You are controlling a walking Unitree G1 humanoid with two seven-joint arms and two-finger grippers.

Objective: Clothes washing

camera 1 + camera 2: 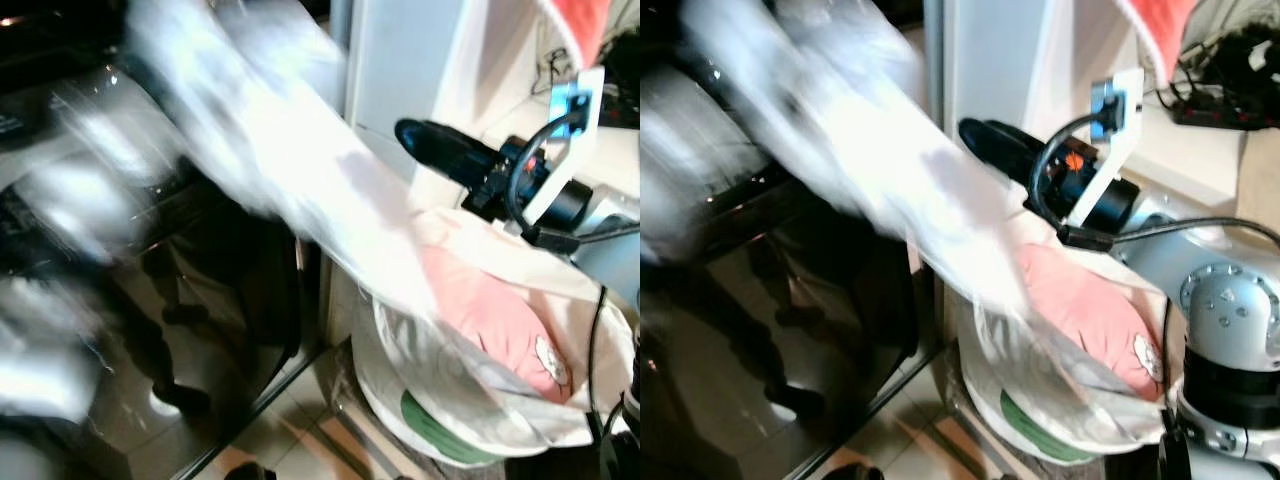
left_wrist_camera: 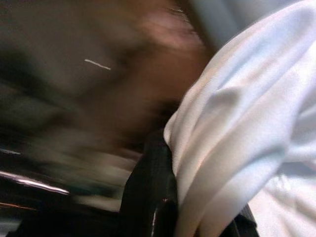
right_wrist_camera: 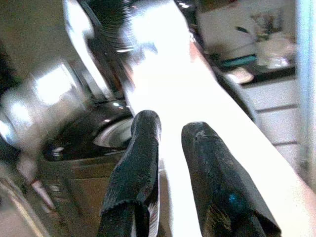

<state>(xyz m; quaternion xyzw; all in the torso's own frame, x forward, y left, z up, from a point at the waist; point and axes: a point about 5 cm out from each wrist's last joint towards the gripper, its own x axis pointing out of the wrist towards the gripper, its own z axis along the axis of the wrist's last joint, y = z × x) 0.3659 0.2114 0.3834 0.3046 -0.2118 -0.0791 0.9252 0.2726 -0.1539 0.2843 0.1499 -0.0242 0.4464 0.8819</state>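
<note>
A long white garment (image 1: pixel 300 170) stretches, blurred, from the upper left down into a white laundry bag (image 1: pixel 440 440) at the lower right. A pink garment (image 1: pixel 490 310) lies in the bag's mouth. In the left wrist view my left gripper (image 2: pixel 182 207) is shut on a fold of the white garment (image 2: pixel 237 123), which drapes over one black finger (image 2: pixel 150 187). My right gripper (image 1: pixel 425 138) hovers just above the bag beside the white garment. Its two fingers (image 3: pixel 138 148) stand slightly open with nothing between them.
A dark glossy washing machine front (image 1: pixel 200 300) takes up the left side, with my blurred left arm (image 1: pixel 60 300) before it. A white cabinet (image 1: pixel 400 60) stands behind the bag. Something red (image 1: pixel 585 20) hangs at the top right. Tiled floor (image 1: pixel 290 430) lies below.
</note>
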